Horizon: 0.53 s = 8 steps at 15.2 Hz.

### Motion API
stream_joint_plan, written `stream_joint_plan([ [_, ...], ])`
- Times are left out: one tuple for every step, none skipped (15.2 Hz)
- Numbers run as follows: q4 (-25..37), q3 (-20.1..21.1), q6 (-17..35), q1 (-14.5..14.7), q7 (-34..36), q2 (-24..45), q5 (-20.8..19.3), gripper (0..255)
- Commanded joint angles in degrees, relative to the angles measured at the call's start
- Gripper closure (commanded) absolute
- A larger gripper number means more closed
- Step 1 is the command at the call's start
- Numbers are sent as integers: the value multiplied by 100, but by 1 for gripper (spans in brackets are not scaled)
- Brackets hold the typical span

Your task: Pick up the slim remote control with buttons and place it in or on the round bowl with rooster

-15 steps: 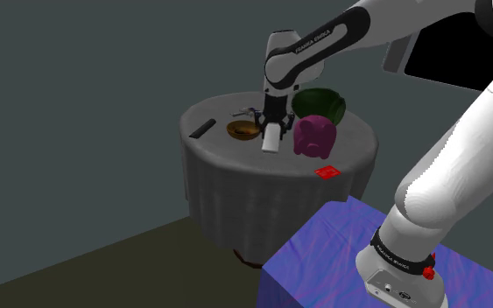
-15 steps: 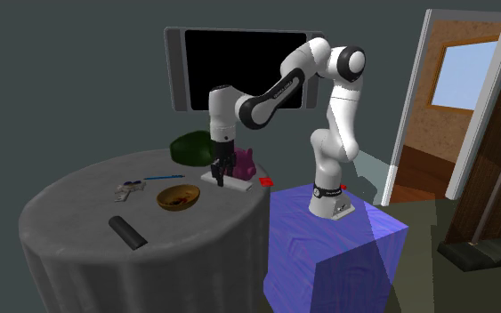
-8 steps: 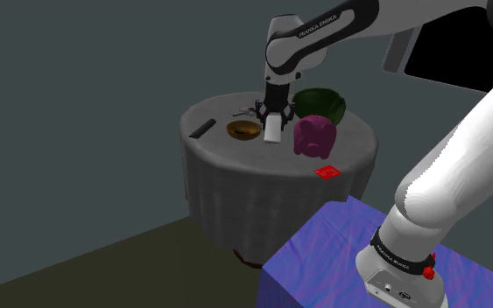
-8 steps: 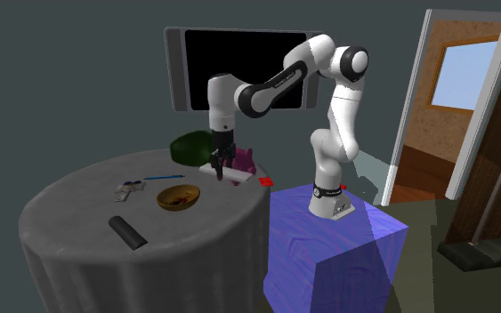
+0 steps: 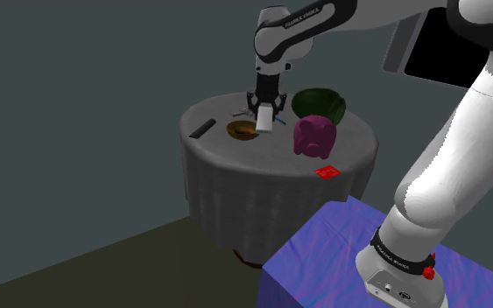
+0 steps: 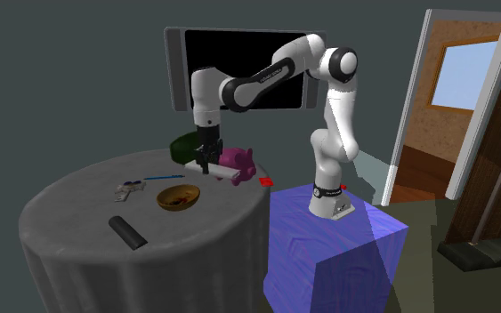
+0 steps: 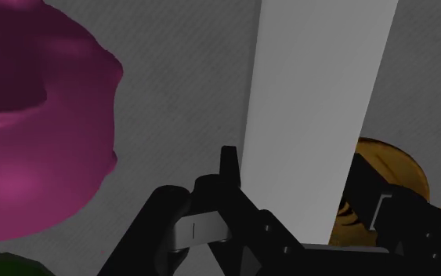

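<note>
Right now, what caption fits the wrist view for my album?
Black gripper clasps a white remote over the grey table, pink pig on one side, brown bowl on the other.

Round grey-clothed table (image 5: 253,188): brown bowl (image 5: 238,131), pink figure (image 5: 313,136), green bowl (image 5: 320,103), black bar (image 5: 202,129)
</note>
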Motion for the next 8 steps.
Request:
stream_joint_plan([
  [591,-1,-107,-6,7,483,-41,255],
  [880,-4,-171,-7,9,709,-59,255],
  [1179,-6,-243,-7,11,937,-77,255],
  [1489,-10,-322,-4,12,1168,-94,255],
  [1810,-13,-410,-1,12,1403,-111,255],
  [2145,-17,-507,3,12,1642,-128,255],
  [2496,-21,-613,9,11,1887,-144,255],
  [3022,-26,-781,19,7,2245,-166,255],
])
